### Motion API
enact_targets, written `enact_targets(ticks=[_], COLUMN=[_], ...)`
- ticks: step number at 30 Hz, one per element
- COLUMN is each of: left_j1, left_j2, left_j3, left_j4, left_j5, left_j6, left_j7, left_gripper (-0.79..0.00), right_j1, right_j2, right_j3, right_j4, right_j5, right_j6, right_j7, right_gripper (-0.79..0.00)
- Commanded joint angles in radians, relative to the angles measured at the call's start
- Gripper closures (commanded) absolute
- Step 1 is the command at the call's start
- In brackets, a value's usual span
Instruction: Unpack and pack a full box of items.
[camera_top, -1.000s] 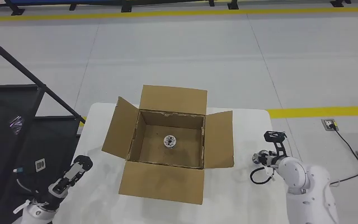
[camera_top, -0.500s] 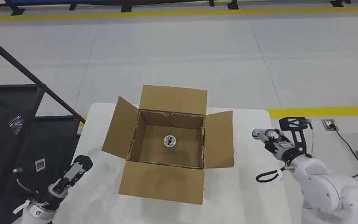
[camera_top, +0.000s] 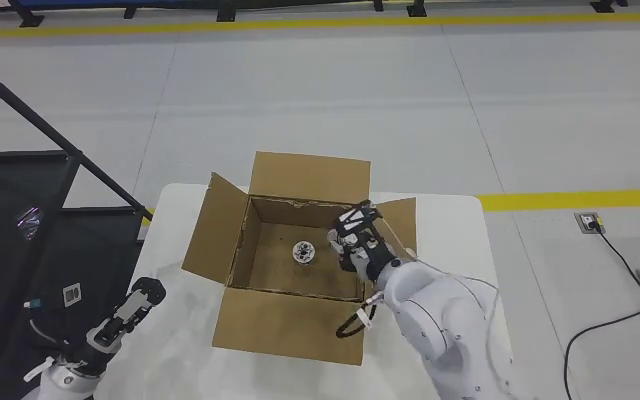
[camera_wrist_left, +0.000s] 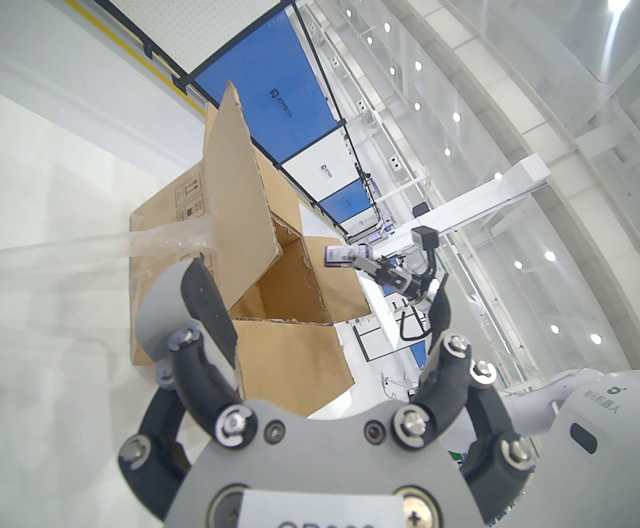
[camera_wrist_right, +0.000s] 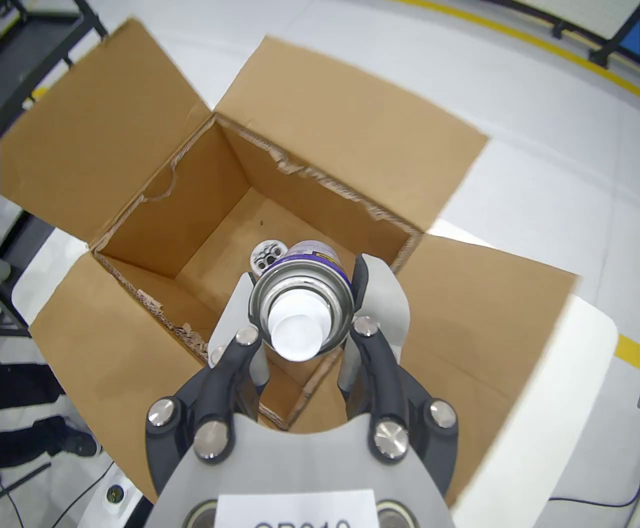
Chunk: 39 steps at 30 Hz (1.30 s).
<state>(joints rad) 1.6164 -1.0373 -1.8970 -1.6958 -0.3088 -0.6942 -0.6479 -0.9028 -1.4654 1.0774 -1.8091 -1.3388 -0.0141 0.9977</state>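
The box (camera_top: 290, 325) stands open mid-worktop (camera_top: 450, 215), all four flaps spread. My right claw (camera_wrist_right: 305, 280) is clamped on a spray can (camera_wrist_right: 300, 305) over the box's opening, cap end toward my wrist. My left claw (camera_wrist_left: 320, 300) hangs wide and holds nothing, near the worktop's left front corner. One small item (camera_top: 303, 251) sits on the box floor, so I judge the packing barely begun.
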Motion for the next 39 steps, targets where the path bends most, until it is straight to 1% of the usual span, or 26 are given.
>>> enact_targets(ticks=[1, 2, 4, 6, 12, 14, 15, 17, 21, 22, 23, 26, 30, 31, 33, 35, 36, 39], left_j1=[0.0, 0.0, 0.0, 0.0, 0.0, 0.0, 0.0, 0.0, 0.0, 0.0, 0.0, 0.0, 0.0, 0.0, 0.0, -0.002, -0.003, -0.012], left_j2=[0.0, 0.0, 0.0, 0.0, 0.0, 0.0, 0.0, 0.0, 0.0, 0.0, 0.0, 0.0, 0.0, 0.0, 0.0, -0.001, -0.001, -0.004], left_j3=[0.0, 0.0, 0.0, 0.0, 0.0, 0.0, 0.0, 0.0, 0.0, 0.0, 0.0, 0.0, 0.0, 0.0, 0.0, 0.002, -0.004, -0.001], left_j4=[0.0, 0.0, 0.0, 0.0, 0.0, 0.0, 0.0, 0.0, 0.0, 0.0, 0.0, 0.0, 0.0, 0.0, 0.0, -0.014, -0.015, -0.03], left_j5=[0.0, 0.0, 0.0, 0.0, 0.0, 0.0, 0.0, 0.0, 0.0, 0.0, 0.0, 0.0, 0.0, 0.0, 0.0, 0.015, 0.033, 0.075], left_j6=[0.0, 0.0, 0.0, 0.0, 0.0, 0.0, 0.0, 0.0, 0.0, 0.0, 0.0, 0.0, 0.0, 0.0, 0.0, 0.012, 0.021, 0.057], left_j7=[0.0, 0.0, 0.0, 0.0, 0.0, 0.0, 0.0, 0.0, 0.0, 0.0, 0.0, 0.0, 0.0, 0.0, 0.0, 0.014, 0.033, 0.088], left_gripper=[-0.785, -0.785, -0.785, -0.785, -0.785, -0.785, -0.785, -0.785, -0.785, -0.785, -0.785, -0.785, -0.785, -0.785, -0.785, -0.785, -0.785, -0.785], right_j1=[0.065, 0.098, 0.148, 0.187, 0.25, 0.264, 0.271, 0.286, 0.311, 0.315, 0.319, 0.327, 0.325, 0.323, 0.315, 0.303, 0.296, 0.252], right_j2=[-0.014, -0.021, -0.036, -0.048, -0.075, -0.083, -0.087, -0.095, -0.11, -0.113, -0.116, -0.122, -0.125, -0.125, -0.123, -0.12, -0.117, -0.103], right_j3=[-0.072, -0.098, -0.138, -0.166, -0.218, -0.23, -0.234, -0.242, -0.253, -0.255, -0.256, -0.258, -0.251, -0.248, -0.238, -0.219, -0.208, -0.165], right_j4=[0.128, 0.195, 0.293, 0.374, 0.517, 0.552, 0.57, 0.607, 0.66, 0.669, 0.676, 0.688, 0.684, 0.679, 0.664, 0.633, 0.611, 0.502], right_j5=[-0.031, -0.062, -0.043, -0.061, -0.053, -0.052, -0.043, -0.033, -0.017, -0.014, -0.012, -0.011, -0.016, -0.02, -0.027, -0.025, -0.029, -0.037], right_j6=[0.031, 0.049, 0.061, 0.08, 0.084, 0.09, 0.088, 0.087, 0.09, 0.091, 0.091, 0.091, 0.089, 0.088, 0.091, 0.089, 0.088, 0.077], right_j7=[0.005, 0.008, 0.006, -0.005, -0.002, -0.001, 0.0, -0.002, -0.016, -0.016, -0.015, -0.014, -0.003, -0.002, -0.002, -0.007, -0.007, -0.007], right_gripper=[0.0, 0.0, 0.0, 0.0, 0.0, -0.08, -0.108, -0.212, -0.268, -0.292, -0.339, -0.397, -0.65, -0.699, -0.711, -0.739, -0.739, -0.742])
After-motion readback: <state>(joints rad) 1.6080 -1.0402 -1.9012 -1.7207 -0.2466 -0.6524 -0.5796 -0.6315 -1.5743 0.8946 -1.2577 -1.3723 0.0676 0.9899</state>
